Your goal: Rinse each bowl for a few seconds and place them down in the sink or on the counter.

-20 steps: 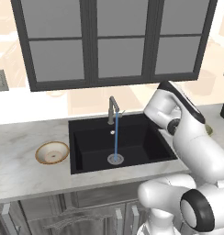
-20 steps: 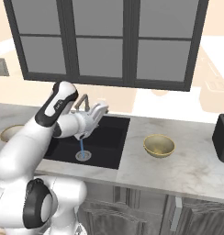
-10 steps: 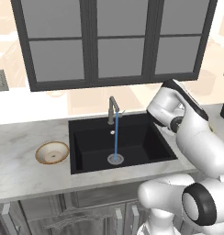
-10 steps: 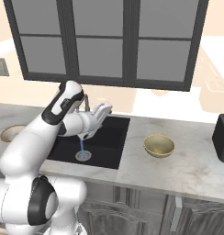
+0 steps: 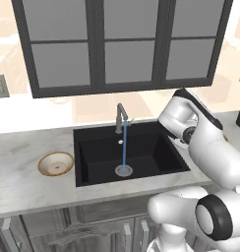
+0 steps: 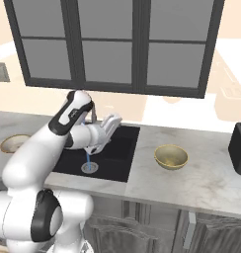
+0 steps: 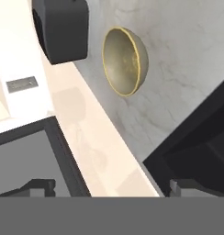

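Our wide-open, empty end effector (image 6: 114,123) hangs over the matte black rectangular sink (image 6: 117,158) — the deeper olive-yellow round bowl (image 6: 171,156) sits upright on the marbled grey-white desk (image 6: 201,180), well apart to its right.

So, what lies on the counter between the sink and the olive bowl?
Nothing: in the right base view, bare counter separates the sink from the olive bowl.
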Robot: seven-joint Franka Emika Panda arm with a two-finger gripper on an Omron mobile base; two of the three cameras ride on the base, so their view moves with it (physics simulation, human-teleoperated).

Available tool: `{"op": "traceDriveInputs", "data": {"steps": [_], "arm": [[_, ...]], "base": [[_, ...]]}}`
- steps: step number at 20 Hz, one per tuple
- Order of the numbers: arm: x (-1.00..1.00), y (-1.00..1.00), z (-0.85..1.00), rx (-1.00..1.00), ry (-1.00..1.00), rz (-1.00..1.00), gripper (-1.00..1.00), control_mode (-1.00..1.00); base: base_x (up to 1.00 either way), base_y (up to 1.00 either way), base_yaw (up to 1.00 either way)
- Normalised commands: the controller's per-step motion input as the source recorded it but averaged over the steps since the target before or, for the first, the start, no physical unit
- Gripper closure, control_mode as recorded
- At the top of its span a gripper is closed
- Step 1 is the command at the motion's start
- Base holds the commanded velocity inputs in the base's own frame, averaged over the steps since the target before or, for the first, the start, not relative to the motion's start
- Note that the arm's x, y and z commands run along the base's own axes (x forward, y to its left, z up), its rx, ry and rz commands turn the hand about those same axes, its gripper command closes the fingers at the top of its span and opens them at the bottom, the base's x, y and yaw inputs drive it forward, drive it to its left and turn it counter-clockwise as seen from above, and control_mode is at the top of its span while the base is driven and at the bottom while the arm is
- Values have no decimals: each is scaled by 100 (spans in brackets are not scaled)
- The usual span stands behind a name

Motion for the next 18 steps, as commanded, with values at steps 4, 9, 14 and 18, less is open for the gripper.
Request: {"op": "traceDriveInputs", "data": {"steps": [4,9,14,18], "arm": [[-16,-7,12,0,13,-12,-100,-100],[-14,-9,20,0,9,-10,-100,-100],[-14,-16,35,0,1,-8,-100,-100],[-25,-21,30,1,4,-11,-100,-100]], "base": [[0,0,0],[0,0,0],[0,0,0],[0,0,0]]}}
